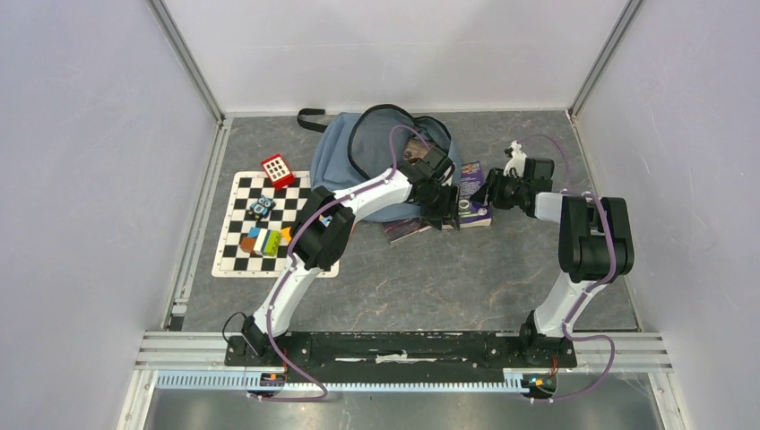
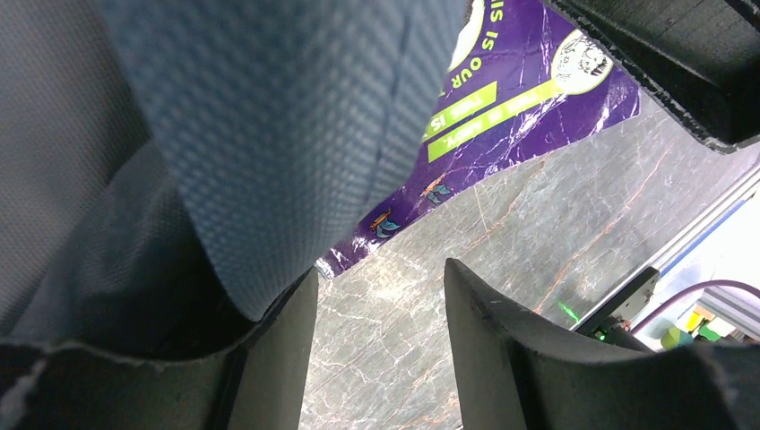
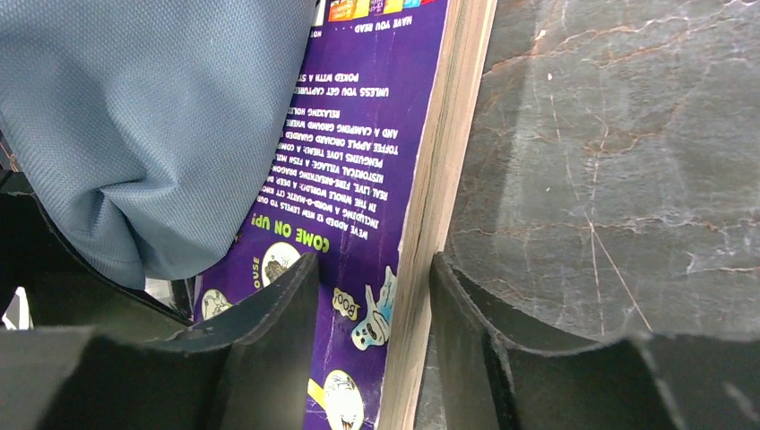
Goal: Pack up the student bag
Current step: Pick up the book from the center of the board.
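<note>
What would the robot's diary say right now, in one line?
stage: packing | left claw: open, beside dusty blue-grey fabric backpack edge | right claw: open, over purple paperback book edge | book: not yet packed

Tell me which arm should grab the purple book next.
Right: the right gripper, open, straddles the page edge of the purple book. The left gripper, also open, sits by the student bag.
</note>
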